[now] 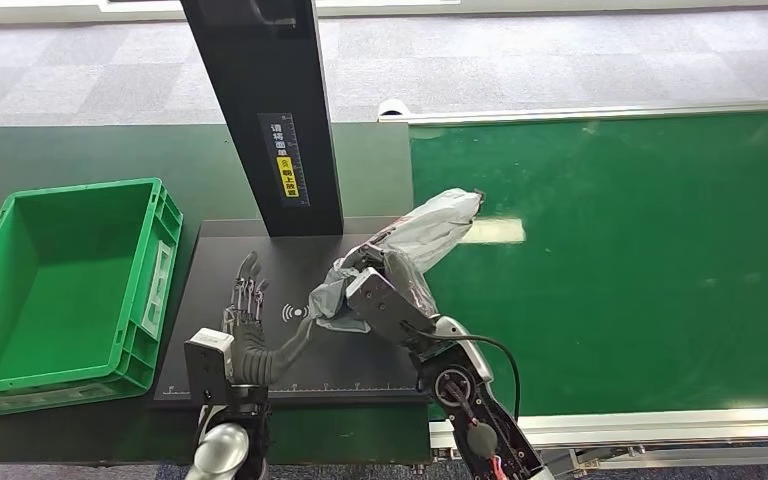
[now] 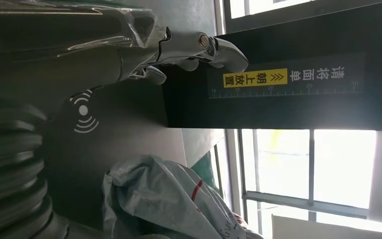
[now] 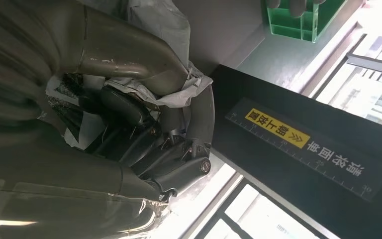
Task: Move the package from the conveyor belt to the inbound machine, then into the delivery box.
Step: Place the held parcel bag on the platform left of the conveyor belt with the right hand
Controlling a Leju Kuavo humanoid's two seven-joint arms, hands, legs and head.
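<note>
- Right hand [image 1: 385,290]: reaches in from the lower right and grips the package [image 1: 415,245] — a grey, crumpled plastic mailer bag — at its near, lower end. In the right wrist view the dark fingers [image 3: 144,144] wrap into the bag's folds [image 3: 159,30], with the thick thumb lying across the plastic.
- Package: held over the right-hand part of the black plate of the inbound machine [image 1: 260,370]; its far end slants up and to the right, reaching over the edge of the green conveyor belt [image 1: 640,260]. Whether its lower end touches the plate cannot be told.
- Left hand [image 1: 245,300]: holds nothing; its fingers are extended and slightly apart, pointing away from the robot over the plate, just left of the white wireless symbol [image 1: 294,313]. The package lies just beside it, to its right, the thumb tip touching the bag. In the left wrist view the fingers [image 2: 199,47] stretch toward the machine's post, and the bag [image 2: 164,199] shows beyond the symbol [image 2: 83,117].
- Inbound machine: a flat black plate with a ruler scale along its near edge, and a dark upright post [image 1: 265,110] bearing a yellow label [image 1: 287,176].
- Delivery box [image 1: 60,290]: a green crate standing to the left of the plate — well apart from the package.
</note>
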